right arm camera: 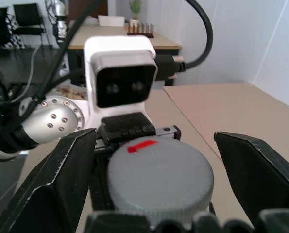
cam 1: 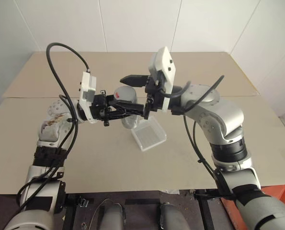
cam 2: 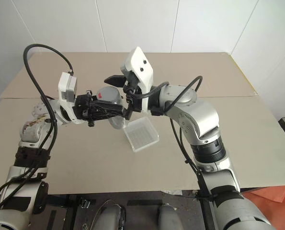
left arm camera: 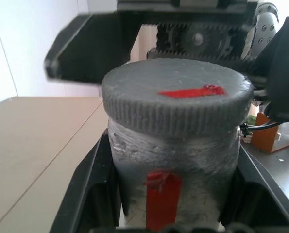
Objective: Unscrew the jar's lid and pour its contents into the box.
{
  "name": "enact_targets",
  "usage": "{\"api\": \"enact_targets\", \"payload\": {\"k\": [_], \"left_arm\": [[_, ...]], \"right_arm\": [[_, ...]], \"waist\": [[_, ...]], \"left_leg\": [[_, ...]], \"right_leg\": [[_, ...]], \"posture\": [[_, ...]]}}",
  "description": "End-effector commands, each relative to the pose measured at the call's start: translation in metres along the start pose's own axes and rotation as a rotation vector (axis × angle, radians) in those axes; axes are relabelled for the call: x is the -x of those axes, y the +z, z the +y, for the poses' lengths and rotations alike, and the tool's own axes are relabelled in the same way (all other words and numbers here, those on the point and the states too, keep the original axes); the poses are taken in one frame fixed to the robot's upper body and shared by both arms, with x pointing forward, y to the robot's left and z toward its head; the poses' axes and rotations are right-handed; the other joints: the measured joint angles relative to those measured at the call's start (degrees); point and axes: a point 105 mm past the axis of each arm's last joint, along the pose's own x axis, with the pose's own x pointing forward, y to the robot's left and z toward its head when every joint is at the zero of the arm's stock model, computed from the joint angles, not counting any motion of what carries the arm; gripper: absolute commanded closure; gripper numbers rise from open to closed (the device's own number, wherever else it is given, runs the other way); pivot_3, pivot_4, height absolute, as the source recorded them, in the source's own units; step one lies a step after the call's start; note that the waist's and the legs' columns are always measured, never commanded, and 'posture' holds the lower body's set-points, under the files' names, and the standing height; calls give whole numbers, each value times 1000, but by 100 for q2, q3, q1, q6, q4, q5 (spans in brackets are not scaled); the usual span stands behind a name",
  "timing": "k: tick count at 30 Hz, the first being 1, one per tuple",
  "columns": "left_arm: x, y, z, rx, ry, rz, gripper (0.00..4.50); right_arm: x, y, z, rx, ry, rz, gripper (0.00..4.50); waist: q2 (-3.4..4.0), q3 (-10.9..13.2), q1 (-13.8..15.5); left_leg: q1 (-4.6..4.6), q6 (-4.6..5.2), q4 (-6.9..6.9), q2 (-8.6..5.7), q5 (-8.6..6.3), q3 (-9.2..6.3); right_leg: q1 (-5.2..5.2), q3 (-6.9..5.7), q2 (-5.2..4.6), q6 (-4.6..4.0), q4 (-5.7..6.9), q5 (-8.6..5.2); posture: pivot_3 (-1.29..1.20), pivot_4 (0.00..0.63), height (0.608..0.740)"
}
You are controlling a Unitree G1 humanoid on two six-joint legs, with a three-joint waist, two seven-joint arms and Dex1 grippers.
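The left gripper (left arm camera: 171,213) holds the jar (left arm camera: 173,187) up above the table (cam 1: 85,153), its two black fingers (left arm camera: 93,194) pressed against opposite sides of the grey body, which carries a red mark on its side. The jar stands upright in that grip, and the lid (left arm camera: 176,99) is still on it, a ribbed grey cap with a red streak on top. The right gripper (right arm camera: 159,165) reaches in from the other side with its jaws spread wide, one finger (right arm camera: 52,179) on each side of the lid and neither touching it. The box (cam 1: 148,135) sits on the table just below and beside the raised jar, near the right arm, tilted askew to the table's edge. I cannot make out the contents through the jar's wall
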Motion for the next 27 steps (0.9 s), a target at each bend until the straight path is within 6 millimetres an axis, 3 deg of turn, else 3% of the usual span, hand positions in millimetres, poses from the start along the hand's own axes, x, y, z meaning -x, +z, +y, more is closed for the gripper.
{"api": "enact_targets", "payload": {"k": [1,7,10,13,18,27], "left_arm": [[-1,13,-1,-57,-34,-14,2446],[2,12,-3,-58,-53,10,2446],[4,14,-3,-61,-59,12,2446],[5,15,-2,-64,-58,12,2446],[6,19,-3,-55,-86,-2,2446],[1,32,-23,1,-350,-9,2446]], "right_arm": [[-2,10,-1,31,-5,-21,0],[-1,13,-1,36,8,-39,0],[-2,12,1,33,21,-43,618],[-3,12,1,26,27,-50,1621],[-3,14,2,1,69,-84,1758],[20,19,34,-3,771,-200,1758]], "waist": [[0,0,-2],[0,0,1],[0,0,0],[0,0,2],[0,0,1],[2,2,-2]], "left_leg": [[0,0,0,0,0,0],[0,0,2,0,0,0],[0,0,2,0,0,0],[0,0,2,0,0,-1],[0,0,3,0,0,-1],[0,0,9,1,0,-2]], "right_leg": [[0,0,0,0,0,0],[0,0,-1,0,1,0],[0,0,0,0,1,0],[0,0,0,0,1,0],[1,-1,0,0,2,0],[8,-4,2,1,-1,0]], "posture": [[0,150,740],[0,150,740],[0,150,740],[0,150,740],[0,150,740],[0,150,740]]}}
